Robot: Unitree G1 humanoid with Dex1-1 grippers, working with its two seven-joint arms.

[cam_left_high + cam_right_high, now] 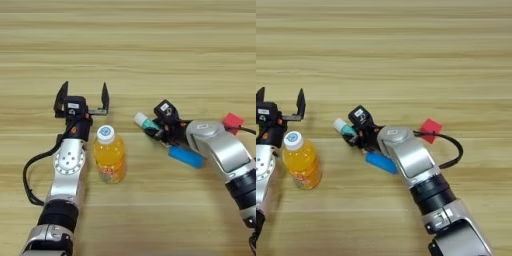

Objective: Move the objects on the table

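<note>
**A:** What lies on the table (pixel 150 45)?

**B:** A wide wooden top with plank grain running across; on it a bottle (pixel 109 155) of orange juice with a white cap, standing upright left of centre; a tube (pixel 145 121), white with green, lying near the middle; a flat blue block (pixel 186 157) lying just right of and nearer than the tube; a small red cube (pixel 233 122) further right.

**A:** Where is the left gripper (pixel 82 99)?

**B:** Just beyond the bottle and slightly to its left, on the far side; its two black fingers (pixel 105 97) stand wide apart, pointing away from the robot, with nothing between them; the silver arm runs alongside the bottle's left side, very close to it.

**A:** And the right gripper (pixel 352 129)?

**B:** It reaches in from the right toward the tube; its black head sits right at the tube's right end; the fingers are part closed, with the tube between them; the silver forearm passes over the far edge of the block; the cube lies just beyond that arm, beside a black cable.
</note>
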